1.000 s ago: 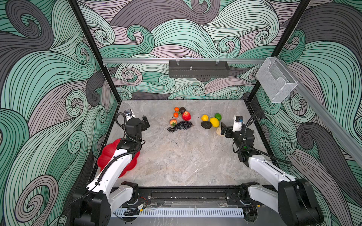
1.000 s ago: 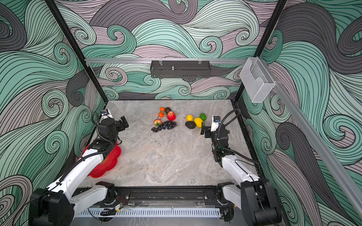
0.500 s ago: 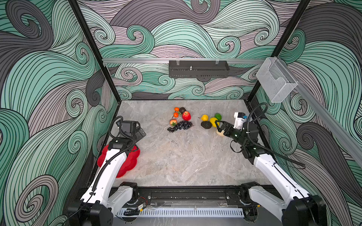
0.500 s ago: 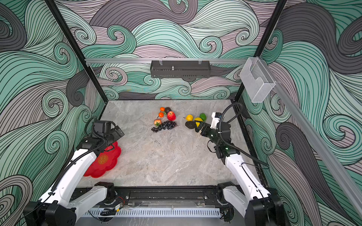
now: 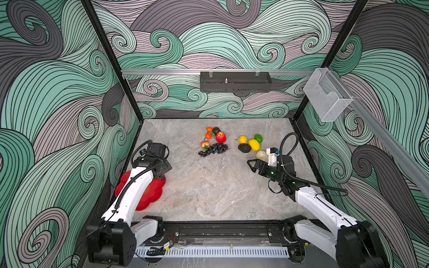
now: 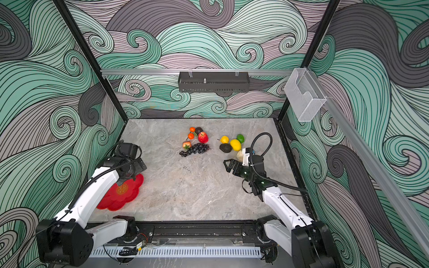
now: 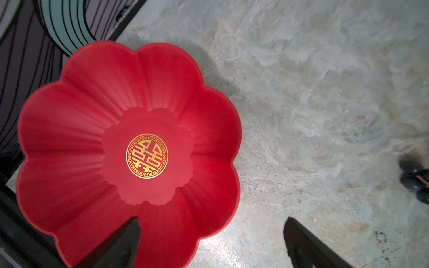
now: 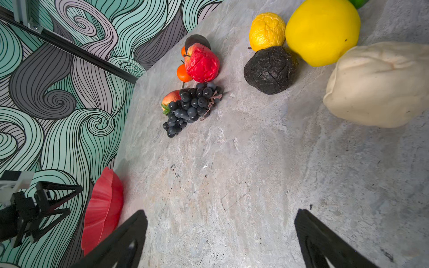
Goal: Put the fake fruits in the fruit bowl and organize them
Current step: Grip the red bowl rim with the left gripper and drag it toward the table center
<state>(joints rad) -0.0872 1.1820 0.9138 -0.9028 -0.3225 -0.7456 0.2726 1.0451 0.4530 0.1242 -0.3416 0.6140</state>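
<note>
The red flower-shaped fruit bowl (image 5: 154, 193) (image 6: 126, 197) (image 7: 69, 104) lies empty at the near left. My left gripper (image 5: 163, 168) (image 7: 212, 220) hangs open over its far-right petal, one finger above the bowl and one above bare table. The fake fruits lie in two clusters at the back. One cluster holds a red apple (image 5: 221, 137) (image 8: 202, 62), a grape bunch (image 5: 213, 149) (image 8: 190, 106) and tangerines (image 5: 209, 130). The other holds a lemon (image 5: 254, 144), a lime (image 5: 258, 138), an avocado (image 5: 244, 147) and a cream pear (image 5: 261, 154) (image 8: 376, 85). My right gripper (image 5: 251, 164) (image 8: 220, 212) is open and empty just in front of the cream pear.
Patterned walls with black posts close in the left, right and back of the marble table (image 5: 213, 190). A dark shelf (image 5: 235, 81) hangs on the back wall and a clear holder (image 5: 325, 97) on the right rail. A black rail (image 5: 220, 232) runs along the front edge.
My left gripper has drawn back toward the front and tipped down over the bowl. My right gripper has moved left and nearer, away from the fruit cluster. Both stayed open.
</note>
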